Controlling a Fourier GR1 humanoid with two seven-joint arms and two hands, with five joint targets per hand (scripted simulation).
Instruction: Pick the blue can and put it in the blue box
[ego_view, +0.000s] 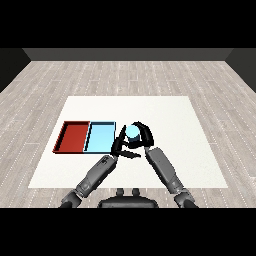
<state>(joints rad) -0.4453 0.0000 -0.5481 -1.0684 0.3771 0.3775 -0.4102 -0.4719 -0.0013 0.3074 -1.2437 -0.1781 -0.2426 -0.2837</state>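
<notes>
right hand (143, 134) curled round blue can (132, 132), beside light blue tray (100, 137)

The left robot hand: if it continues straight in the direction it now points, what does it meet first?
Probably the blue can, which the right robot hand curls round. The left robot hand points up-right toward it, though depth is unclear.

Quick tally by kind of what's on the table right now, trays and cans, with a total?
Trays: 2, a red rectangular tray and a light blue rectangular tray
Cans: 1, a light blue cylindrical can, held in the right hand
Total: 3
</notes>
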